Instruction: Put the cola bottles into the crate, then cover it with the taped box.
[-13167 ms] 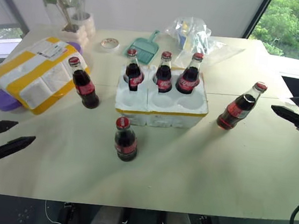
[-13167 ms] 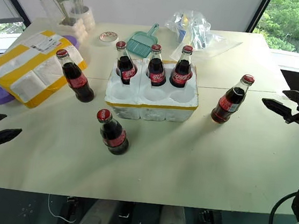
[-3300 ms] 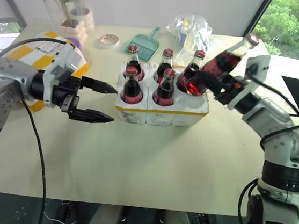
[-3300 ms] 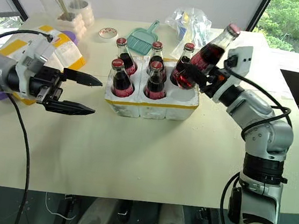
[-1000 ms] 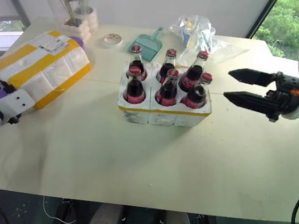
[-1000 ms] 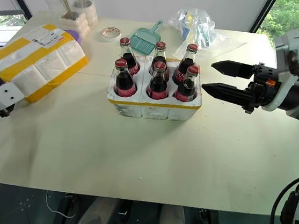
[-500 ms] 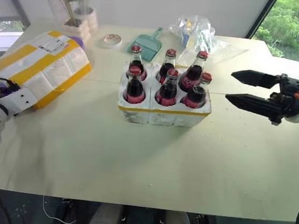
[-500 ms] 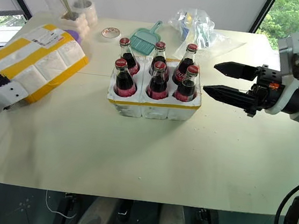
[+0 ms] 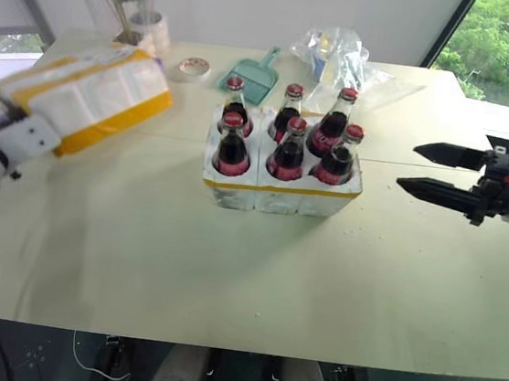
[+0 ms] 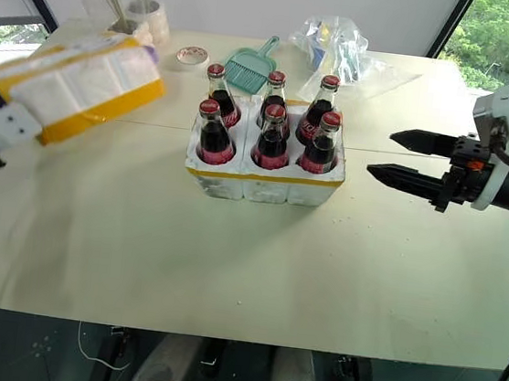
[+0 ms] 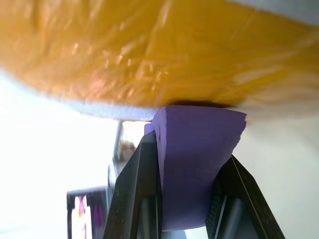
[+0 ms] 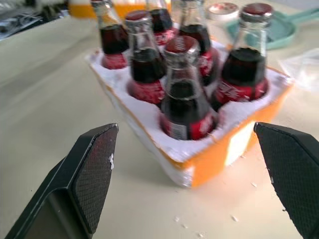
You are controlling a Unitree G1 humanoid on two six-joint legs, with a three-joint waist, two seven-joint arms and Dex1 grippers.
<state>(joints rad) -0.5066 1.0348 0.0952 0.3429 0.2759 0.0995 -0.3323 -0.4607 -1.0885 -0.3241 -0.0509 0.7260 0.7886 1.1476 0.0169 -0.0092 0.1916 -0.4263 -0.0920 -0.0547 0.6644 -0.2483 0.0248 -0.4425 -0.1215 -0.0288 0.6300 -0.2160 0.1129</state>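
Step in hand: we judge the loading is done, since all six bottles [image 10: 270,133] stand upright in the wells of the crate [image 10: 264,184]; what remains is carrying the box [image 10: 73,87] over and setting it down as a cover.
Box: it is off the table [image 10: 227,270], tilted, at the far left of the head views and well apart from the crate.
Left gripper: in its wrist view the fingers [image 11: 137,184] are clamped tight on a purple tab [image 11: 197,159] that sits right under the box's yellow-taped underside; we cannot tell how that tab is joined to the box.
Right gripper [image 10: 401,157]: its two fingers stand wide apart with nothing between them, level and pointing at the crate from the right, near it but not touching.
Carry: we should keep the box high enough to pass over the red caps, because a low edge could knock the nearest bottle.
Levelling: we think the box should be turned flat before it comes down, so it meets all the caps evenly.
Support: the grip is at one edge only, so the box may swing; the free gripper could steady the far side.
Clutter: the dustpan [image 10: 243,65] and plastic bag [image 10: 340,46] lie behind the crate, clear of the path.
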